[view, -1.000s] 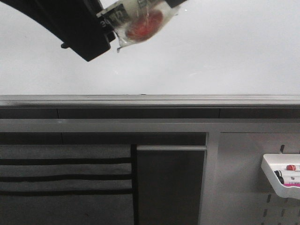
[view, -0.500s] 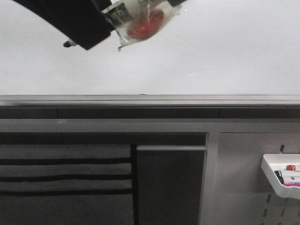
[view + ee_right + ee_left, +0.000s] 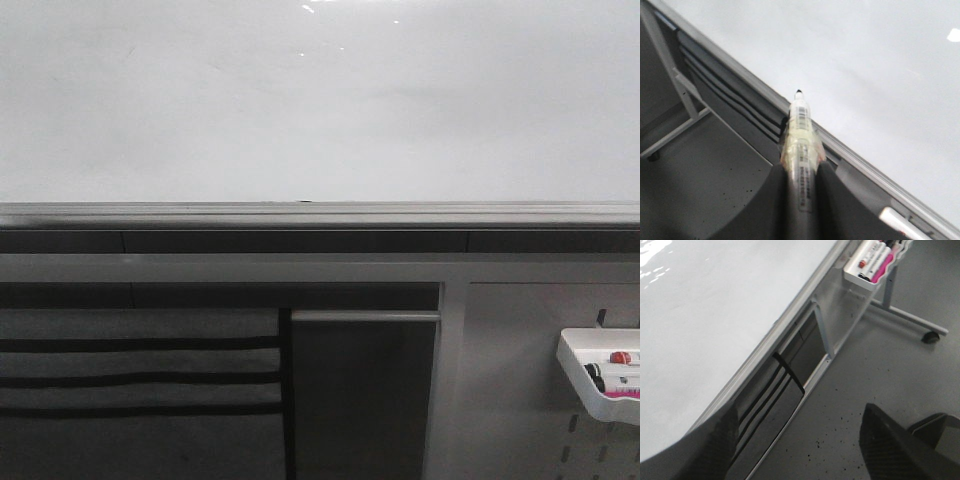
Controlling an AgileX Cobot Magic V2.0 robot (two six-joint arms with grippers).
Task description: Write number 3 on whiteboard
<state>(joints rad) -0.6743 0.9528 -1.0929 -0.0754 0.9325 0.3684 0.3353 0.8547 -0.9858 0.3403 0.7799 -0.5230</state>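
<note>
Over the whiteboard (image 3: pixel 320 110), the arm and marker have left.

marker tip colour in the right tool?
Black tip on the marker, clearest in the right wrist view.

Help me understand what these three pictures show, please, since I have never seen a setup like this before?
This is a two-armed robot meant to write on the whiteboard, the large white surface. The front view looks forward from the robot: the board looks blank here, and neither arm shows. At lower right hangs a small white tray holding markers.

The other two views come from cameras on each wrist. The left end effector is open and empty, its dark fingers spread above the grey floor. The right end effector grips a marker, its black tip pointing toward the board without touching it. No digit is visible yet.
</note>
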